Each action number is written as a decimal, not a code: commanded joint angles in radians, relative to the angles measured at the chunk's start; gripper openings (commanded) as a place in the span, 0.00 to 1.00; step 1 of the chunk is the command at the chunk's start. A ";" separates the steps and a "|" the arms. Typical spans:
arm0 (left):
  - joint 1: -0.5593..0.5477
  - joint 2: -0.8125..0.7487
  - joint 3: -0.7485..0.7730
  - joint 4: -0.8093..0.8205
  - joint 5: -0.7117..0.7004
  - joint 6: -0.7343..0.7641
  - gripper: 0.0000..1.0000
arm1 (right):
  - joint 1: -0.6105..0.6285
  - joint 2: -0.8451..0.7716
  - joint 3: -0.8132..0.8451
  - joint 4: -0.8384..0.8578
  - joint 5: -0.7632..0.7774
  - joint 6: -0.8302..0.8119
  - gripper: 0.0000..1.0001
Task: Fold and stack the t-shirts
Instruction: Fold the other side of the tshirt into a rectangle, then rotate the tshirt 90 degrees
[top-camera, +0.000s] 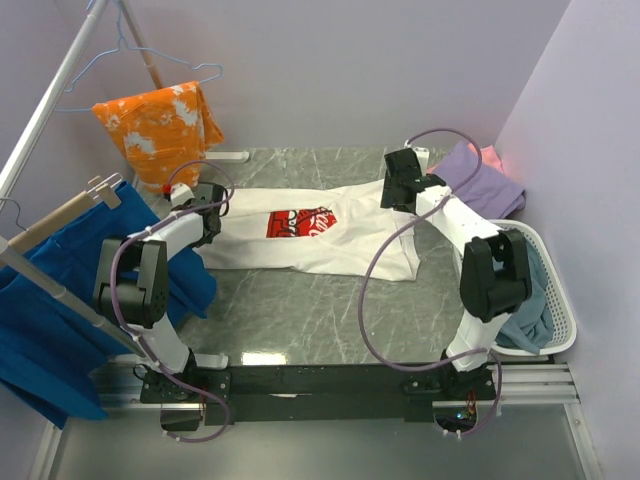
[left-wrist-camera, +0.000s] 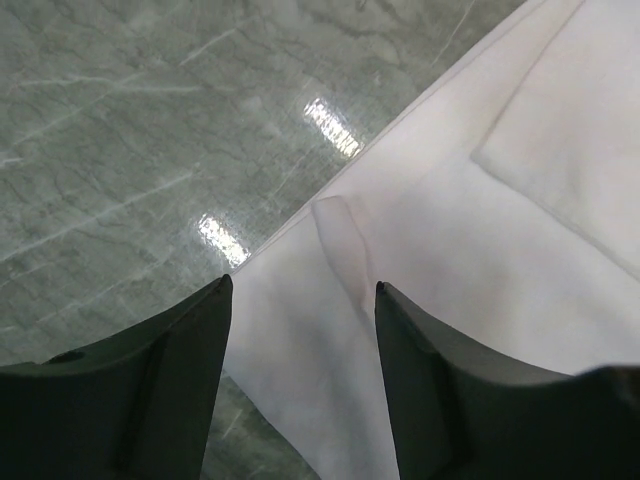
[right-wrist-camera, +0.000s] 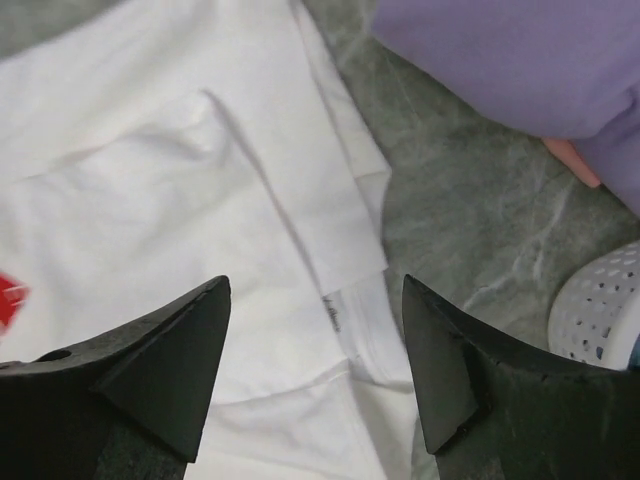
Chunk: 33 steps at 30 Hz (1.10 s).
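Observation:
A white t-shirt (top-camera: 340, 240) with a red-and-white chest print lies folded into a long strip on the grey marble table (top-camera: 300, 310). My left gripper (top-camera: 220, 208) stands open over its left edge; in the left wrist view the gripper (left-wrist-camera: 303, 288) straddles the white cloth (left-wrist-camera: 480, 250) without holding it. Over the shirt's right end my right gripper (top-camera: 398, 190) is open too, and the right wrist view shows it (right-wrist-camera: 315, 285) above folded white layers (right-wrist-camera: 150, 200). A purple t-shirt (top-camera: 485, 185) lies on a salmon-pink one (top-camera: 492, 155) at the back right. A grey-blue t-shirt (top-camera: 530, 300) fills the basket.
A white perforated laundry basket (top-camera: 560, 290) sits at the table's right edge. On the left stands a clothes rack with an orange white-splotched garment (top-camera: 160, 125) and a large bright blue cloth (top-camera: 60, 300) on hangers. Walls close in behind and on the right.

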 joint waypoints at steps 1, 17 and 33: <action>-0.001 -0.056 0.022 0.037 -0.031 -0.006 0.63 | 0.063 -0.059 0.004 0.046 -0.103 0.012 0.76; -0.002 0.177 0.160 0.248 0.354 0.138 0.65 | 0.011 0.298 0.172 -0.022 -0.412 0.092 0.76; -0.017 0.065 -0.068 0.105 0.361 0.040 0.69 | -0.109 0.381 0.316 -0.177 -0.507 0.064 0.73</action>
